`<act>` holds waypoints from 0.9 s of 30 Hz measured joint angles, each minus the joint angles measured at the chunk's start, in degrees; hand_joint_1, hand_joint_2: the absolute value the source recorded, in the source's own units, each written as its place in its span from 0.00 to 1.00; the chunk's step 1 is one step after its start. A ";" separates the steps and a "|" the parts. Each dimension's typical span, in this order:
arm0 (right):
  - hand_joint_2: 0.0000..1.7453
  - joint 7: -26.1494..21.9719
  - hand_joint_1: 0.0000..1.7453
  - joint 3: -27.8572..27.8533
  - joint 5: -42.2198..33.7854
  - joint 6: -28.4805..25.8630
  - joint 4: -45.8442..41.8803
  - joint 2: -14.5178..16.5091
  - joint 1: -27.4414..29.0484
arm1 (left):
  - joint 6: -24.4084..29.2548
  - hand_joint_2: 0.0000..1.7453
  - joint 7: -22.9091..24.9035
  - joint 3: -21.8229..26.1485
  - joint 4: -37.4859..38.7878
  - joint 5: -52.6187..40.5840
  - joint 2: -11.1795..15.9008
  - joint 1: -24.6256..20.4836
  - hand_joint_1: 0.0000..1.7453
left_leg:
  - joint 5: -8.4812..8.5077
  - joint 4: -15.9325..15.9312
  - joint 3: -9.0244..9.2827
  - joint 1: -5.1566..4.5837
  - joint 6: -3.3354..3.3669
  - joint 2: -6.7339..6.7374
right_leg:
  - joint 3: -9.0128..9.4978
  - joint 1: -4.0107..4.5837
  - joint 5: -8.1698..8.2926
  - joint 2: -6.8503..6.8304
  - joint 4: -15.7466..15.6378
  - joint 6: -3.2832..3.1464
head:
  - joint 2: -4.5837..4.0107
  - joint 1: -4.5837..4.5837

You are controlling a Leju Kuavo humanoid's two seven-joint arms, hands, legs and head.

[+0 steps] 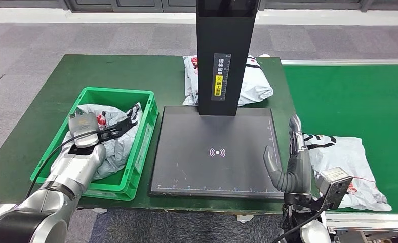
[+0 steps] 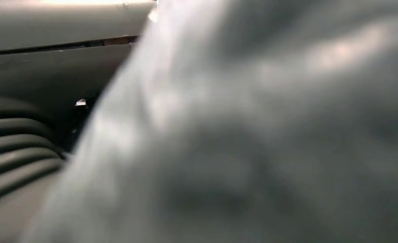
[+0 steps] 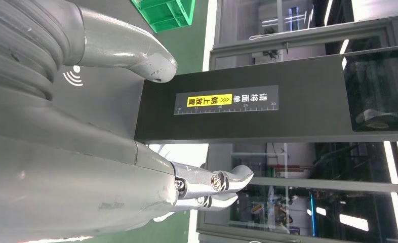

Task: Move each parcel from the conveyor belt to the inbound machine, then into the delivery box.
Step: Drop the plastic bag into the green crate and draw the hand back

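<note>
A white parcel with black and red print (image 1: 350, 161) lies on the green conveyor belt (image 1: 359, 96) at the right. My right hand (image 1: 290, 163) stands upright just left of it, at the edge of the inbound machine's black plate (image 1: 187, 152), fingers apart and holding nothing. The right wrist view shows its thumb (image 3: 136, 50) and fingertips (image 3: 222, 185) spread before the machine's black column (image 3: 268, 104). My left hand (image 1: 94, 135) lies stretched over the grey-white parcels (image 1: 113, 149) inside the green delivery box (image 1: 145, 129). A blurred grey parcel (image 2: 268, 131) fills the left wrist view.
Another white parcel (image 1: 255, 83) lies on the green table (image 1: 45, 101) behind the machine's column (image 1: 225, 50). The plate carries nothing but its scan mark (image 1: 217, 152). The table's front edge runs just below the box and the plate.
</note>
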 joint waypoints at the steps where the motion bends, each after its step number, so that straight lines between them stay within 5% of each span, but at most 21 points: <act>1: 1.00 0.00 0.00 0.00 -0.01 0.00 0.00 0.00 0.00 | 0.00 0.00 0.00 0.00 0.03 0.00 0.02 0.00 0.00 | 0.00 0.00 0.00 0.00 0.00 0.00 | 0.00 0.00 0.00 0.00 0.00 0.00 | 0.00 -0.01; 13: 1.00 0.04 0.00 0.00 0.08 0.03 0.00 0.01 0.08 | 2.83 0.00 0.56 0.00 0.01 0.00 0.15 0.13 0.00 | 0.00 0.00 0.00 0.00 0.00 0.00 | 0.00 0.01 0.00 0.00 0.00 0.00 | 0.00 -0.01; 19: 1.00 0.74 0.00 0.00 0.46 0.25 -0.02 0.05 0.78 | 18.92 0.00 -1.45 0.37 -4.19 0.00 0.08 1.48 0.00 | 0.00 0.01 -0.01 0.00 0.00 0.00 | -0.01 0.00 0.00 0.00 0.00 0.00 | 0.00 0.00; 24: 1.00 1.13 0.00 0.00 0.59 -0.07 -0.02 0.11 0.99 | 35.89 0.00 -8.57 1.99 -16.73 0.00 -0.56 5.65 0.00 | -0.02 0.01 -0.03 0.00 0.01 0.01 | -0.03 -0.01 -0.01 0.02 0.00 0.01 | 0.02 0.00; 27: 1.00 1.00 0.00 0.00 0.22 -1.39 -0.02 0.10 1.25 | 38.88 0.00 -11.41 2.97 -24.82 0.00 -1.19 7.92 0.00 | -0.05 0.01 -0.03 -0.01 0.04 -0.02 | -0.03 -0.03 -0.05 -0.01 -0.01 0.03 | 0.01 0.00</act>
